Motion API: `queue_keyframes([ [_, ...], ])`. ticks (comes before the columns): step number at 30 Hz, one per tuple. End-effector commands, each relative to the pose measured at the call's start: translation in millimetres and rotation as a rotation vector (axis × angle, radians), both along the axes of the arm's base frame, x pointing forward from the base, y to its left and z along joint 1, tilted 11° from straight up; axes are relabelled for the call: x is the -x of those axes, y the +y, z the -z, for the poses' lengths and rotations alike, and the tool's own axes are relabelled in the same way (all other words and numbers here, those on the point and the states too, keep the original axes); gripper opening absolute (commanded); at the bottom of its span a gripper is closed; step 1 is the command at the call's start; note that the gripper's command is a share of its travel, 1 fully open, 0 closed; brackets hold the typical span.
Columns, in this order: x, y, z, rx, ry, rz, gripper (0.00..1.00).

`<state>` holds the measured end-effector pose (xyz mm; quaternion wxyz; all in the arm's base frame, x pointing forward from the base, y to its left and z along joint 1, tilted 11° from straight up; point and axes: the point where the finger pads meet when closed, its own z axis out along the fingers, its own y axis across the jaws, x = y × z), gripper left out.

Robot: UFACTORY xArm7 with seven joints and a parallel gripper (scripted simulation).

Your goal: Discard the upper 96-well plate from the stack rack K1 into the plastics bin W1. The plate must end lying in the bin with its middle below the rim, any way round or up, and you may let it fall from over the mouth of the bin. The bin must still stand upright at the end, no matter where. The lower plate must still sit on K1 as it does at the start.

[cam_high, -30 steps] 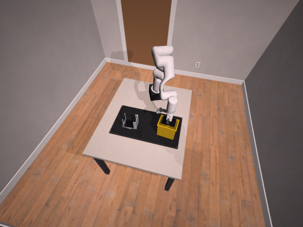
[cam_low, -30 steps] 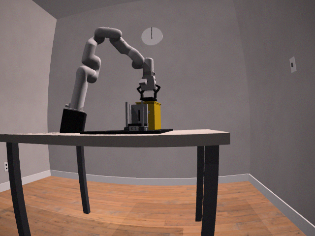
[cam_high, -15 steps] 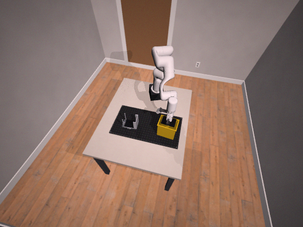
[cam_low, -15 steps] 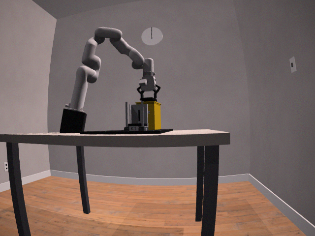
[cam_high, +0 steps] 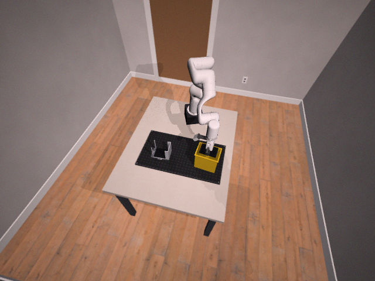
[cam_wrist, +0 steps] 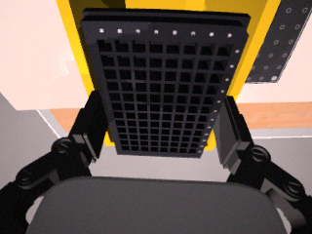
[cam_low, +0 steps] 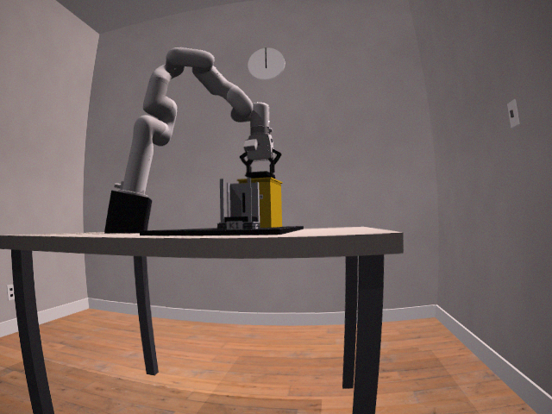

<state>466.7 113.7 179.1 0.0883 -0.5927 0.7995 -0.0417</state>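
My gripper (cam_wrist: 161, 106) is shut on the black 96-well plate (cam_wrist: 165, 88), holding it by its long sides. In the wrist view the plate hangs flat over the mouth of the yellow bin W1 (cam_wrist: 73, 44). In the top view the gripper (cam_high: 208, 147) stands over the bin (cam_high: 207, 157). In the exterior view the gripper (cam_low: 260, 171) holds the plate (cam_low: 260, 174) just above the rim of the bin (cam_low: 268, 200). The grey stack rack K1 (cam_high: 161, 149) stands to the left on the black pegboard (cam_high: 181, 156); it also shows in the exterior view (cam_low: 238, 204). The lower plate is hard to make out inside it.
The arm's black base (cam_high: 191, 116) sits behind the pegboard on the beige table. The table's right edge lies close to the bin. The rack's tall posts (cam_low: 221, 196) rise beside the bin.
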Motion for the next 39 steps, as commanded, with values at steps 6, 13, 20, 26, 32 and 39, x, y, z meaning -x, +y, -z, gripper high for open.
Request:
queue_keyframes([
  [6,-1.3,0.2,-0.6,0.000,-0.004,0.000,0.00],
  [13,-1.5,0.3,0.4,0.000,-0.004,0.000,1.00],
  [20,-1.6,0.3,0.4,0.000,-0.004,0.000,1.00],
  [26,-1.6,0.3,0.4,0.000,-0.004,0.000,1.00],
  [32,-1.6,0.3,0.4,0.000,-0.004,0.000,1.00],
  [39,-1.6,0.3,0.4,0.000,-0.004,0.000,1.00],
])
